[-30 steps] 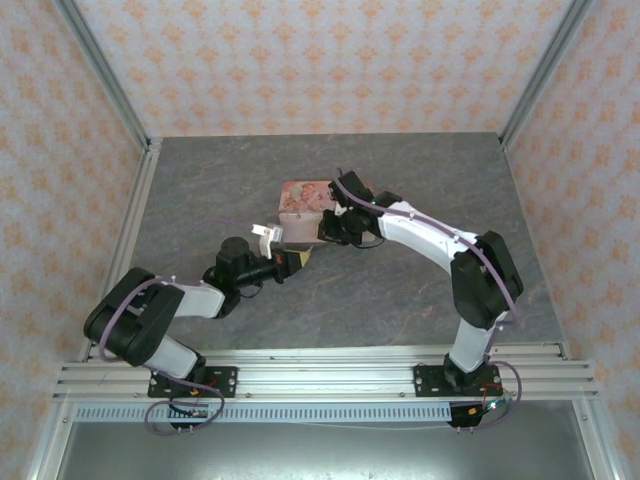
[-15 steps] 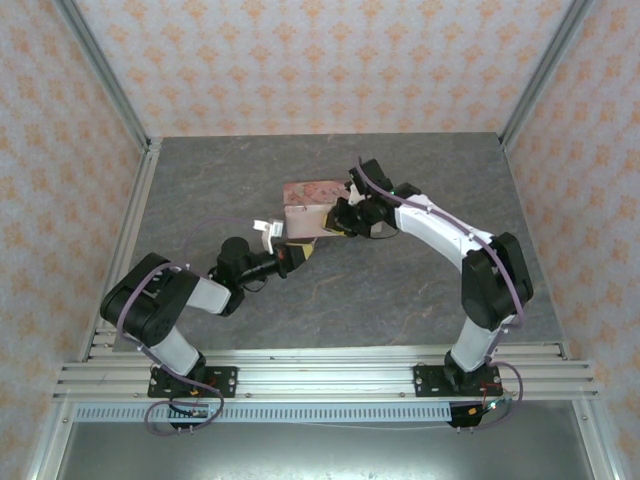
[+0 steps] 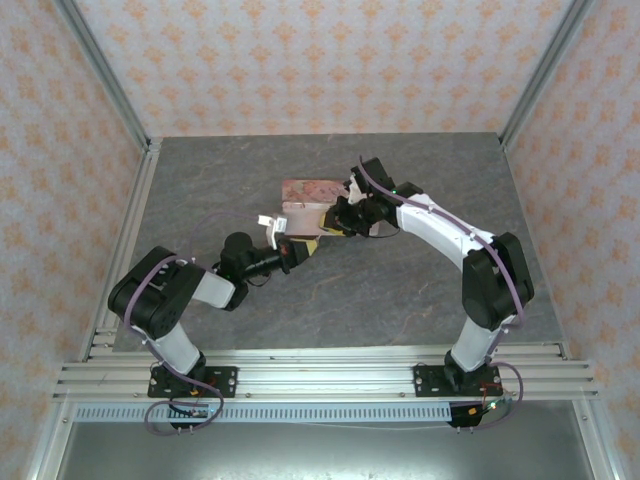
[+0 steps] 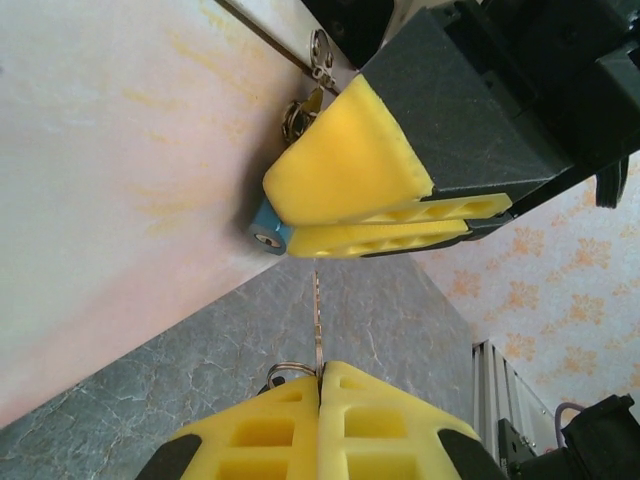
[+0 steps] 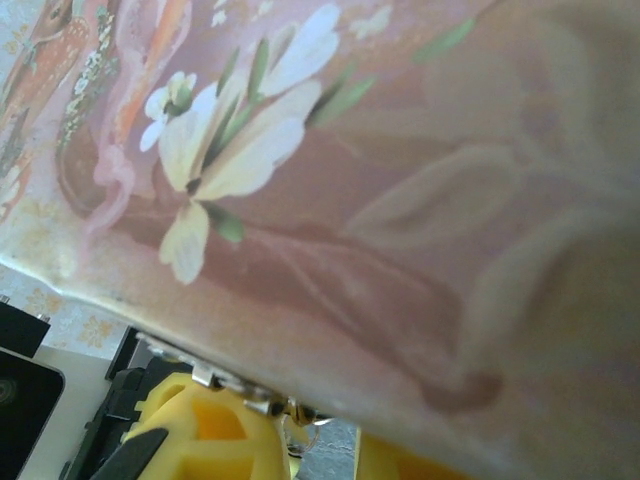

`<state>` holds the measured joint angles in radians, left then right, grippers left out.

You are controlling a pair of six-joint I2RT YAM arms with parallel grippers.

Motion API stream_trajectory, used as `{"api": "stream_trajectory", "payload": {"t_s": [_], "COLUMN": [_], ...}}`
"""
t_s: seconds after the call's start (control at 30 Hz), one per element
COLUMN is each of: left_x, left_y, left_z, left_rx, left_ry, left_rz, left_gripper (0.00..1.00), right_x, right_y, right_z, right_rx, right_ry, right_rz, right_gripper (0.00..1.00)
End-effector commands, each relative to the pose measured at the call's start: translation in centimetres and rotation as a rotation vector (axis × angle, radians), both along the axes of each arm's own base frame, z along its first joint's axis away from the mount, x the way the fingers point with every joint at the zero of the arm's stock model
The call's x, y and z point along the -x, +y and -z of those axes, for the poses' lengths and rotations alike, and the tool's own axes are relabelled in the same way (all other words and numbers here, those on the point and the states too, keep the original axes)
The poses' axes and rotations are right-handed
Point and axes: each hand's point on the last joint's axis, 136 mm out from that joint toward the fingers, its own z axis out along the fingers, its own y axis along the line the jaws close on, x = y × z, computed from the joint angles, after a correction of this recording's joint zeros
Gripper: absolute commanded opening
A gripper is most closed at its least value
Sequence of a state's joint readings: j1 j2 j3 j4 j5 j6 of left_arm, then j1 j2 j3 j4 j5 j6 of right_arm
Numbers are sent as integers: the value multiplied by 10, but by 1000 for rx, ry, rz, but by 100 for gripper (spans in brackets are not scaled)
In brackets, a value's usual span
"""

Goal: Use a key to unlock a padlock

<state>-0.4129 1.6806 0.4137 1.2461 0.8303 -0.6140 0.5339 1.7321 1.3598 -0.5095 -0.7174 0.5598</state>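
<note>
Now the left gripper (image 4: 320,385) is clamped on the key (image 4: 317,320), whose blade points at the padlock (image 4: 266,228), just short of it. The right gripper (image 4: 395,213) pinches the padlock at the near side of the pink tin (image 3: 306,190).

Top cam's up high behind the arm bases (image 3: 460,380), looking down over the whole table (image 3: 200,180). Wrist cams are super close: left one faces the right gripper (image 4: 285,222), both catch the pink tin (image 4: 120,150).
</note>
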Motion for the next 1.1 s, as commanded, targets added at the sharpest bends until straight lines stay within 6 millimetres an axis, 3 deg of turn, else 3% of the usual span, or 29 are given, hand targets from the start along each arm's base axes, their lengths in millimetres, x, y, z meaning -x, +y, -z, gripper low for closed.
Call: {"api": "stream_trajectory", "payload": {"t_s": [0.0, 0.6, 1.07], "left_x": [0, -4, -4], "left_y": [-7, -7, 4], "left_z": [-11, 2, -3], "left_rx": [-7, -67, -93], "left_ry": [-89, -97, -111], "left_rz": [45, 54, 31], "left_gripper": [0, 0, 0], "right_x": [-2, 4, 9], "right_y": [9, 9, 12], "right_z": [-32, -31, -30], "right_rx": [-71, -62, -81], "right_ry": [-62, -38, -10], "right_rz": [-49, -80, -98], "right_gripper": [0, 0, 0]}}
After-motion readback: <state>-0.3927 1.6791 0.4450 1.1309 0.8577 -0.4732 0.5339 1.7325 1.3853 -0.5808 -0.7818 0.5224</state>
